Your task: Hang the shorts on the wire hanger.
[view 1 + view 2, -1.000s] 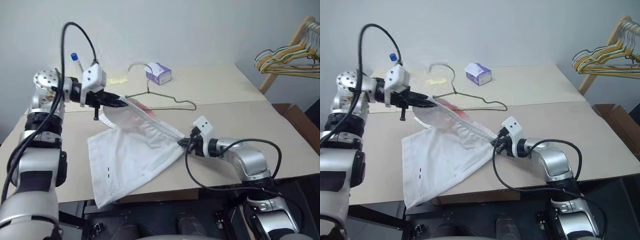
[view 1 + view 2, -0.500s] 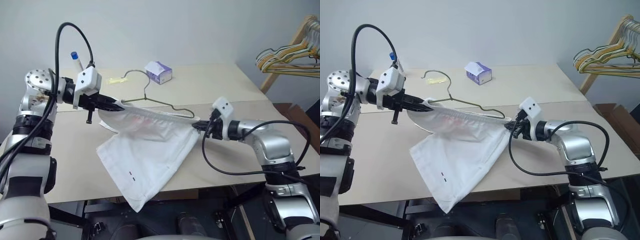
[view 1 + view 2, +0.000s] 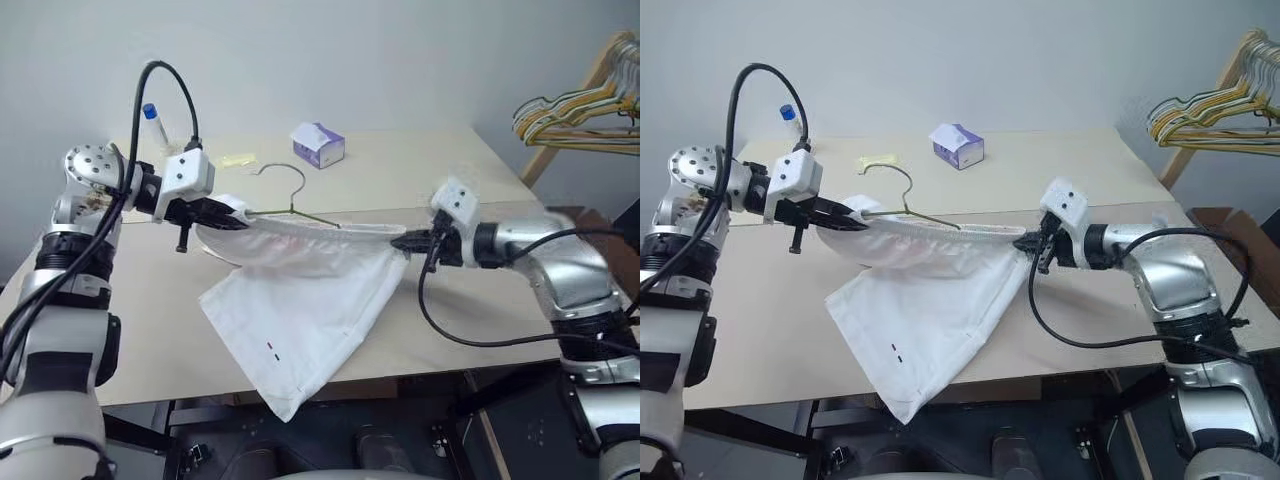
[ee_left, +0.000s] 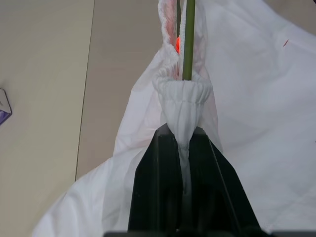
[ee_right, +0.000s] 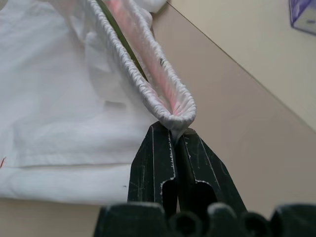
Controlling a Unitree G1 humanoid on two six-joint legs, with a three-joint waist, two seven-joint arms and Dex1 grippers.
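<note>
Currently, your table (image 3: 470, 190) carries the lower part of the shorts (image 3: 310, 300), whose hem hangs over its near edge. Your left gripper (image 3: 237, 212) and right gripper (image 3: 397, 240) each pinch a waistband end, stretching it above the table. Your hanger (image 3: 290, 195) runs inside the waistband, hook upright.

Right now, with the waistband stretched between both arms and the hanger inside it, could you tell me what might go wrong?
1. Each set of fingers pinches only a small fold at one end of the shorts' waistband: the left gripper and the right gripper. The taut elastic could slip out.
2. The wire hanger appears to sit inside the waistband, held at only one end by the left gripper, so it might tip or slide out.
3. The hem hangs past the table edge and could drag or snag.
</note>
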